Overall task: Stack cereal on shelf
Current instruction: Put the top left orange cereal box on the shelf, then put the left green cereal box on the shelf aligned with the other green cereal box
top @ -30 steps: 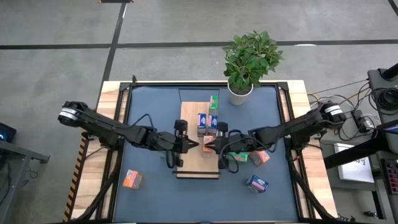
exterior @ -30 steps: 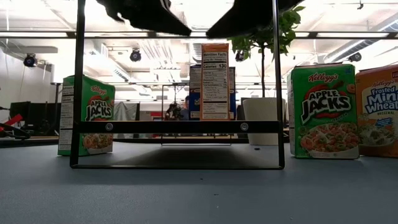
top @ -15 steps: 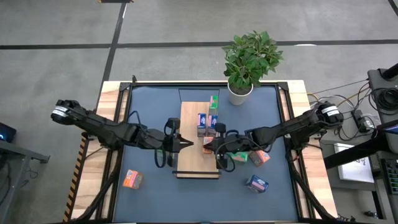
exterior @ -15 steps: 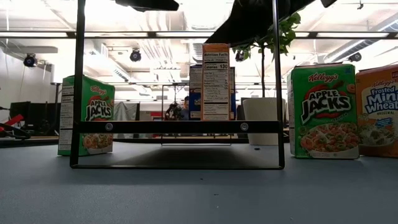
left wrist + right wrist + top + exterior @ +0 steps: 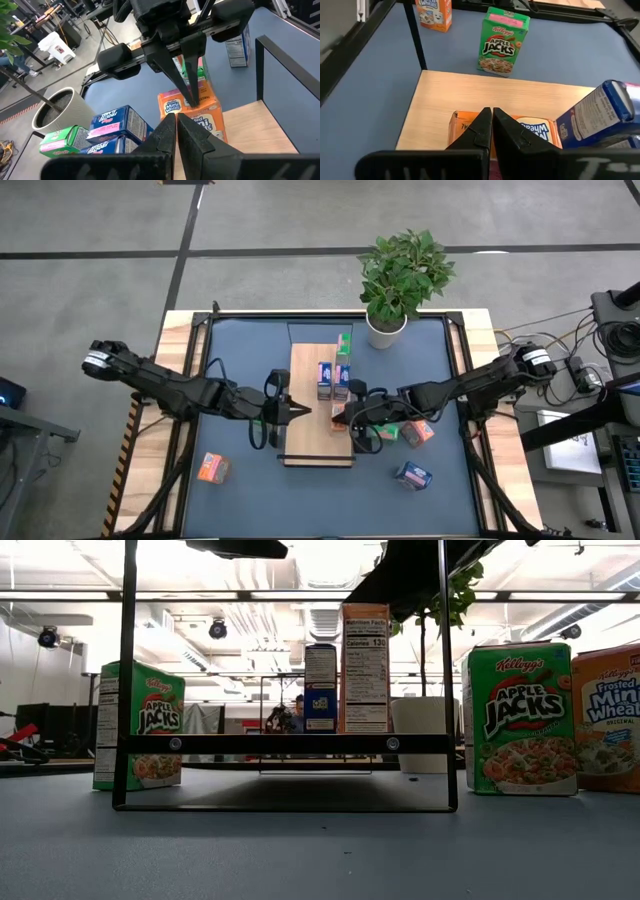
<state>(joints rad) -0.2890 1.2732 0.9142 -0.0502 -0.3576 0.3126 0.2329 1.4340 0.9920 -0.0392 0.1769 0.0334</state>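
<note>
Left tool and right tool both pinched tight, holding nothing, tips near each other over the shelf. Standing on the shelf right by the right tool: an orange cereal box. More cereal boxes farther back there.

High view looks straight down; low view sits level at tabletop; both wrist views closely share the shelf.

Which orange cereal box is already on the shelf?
The orange-red cereal box under the right gripper's shut fingers; the other two orange boxes sit on the blue mat.
</note>
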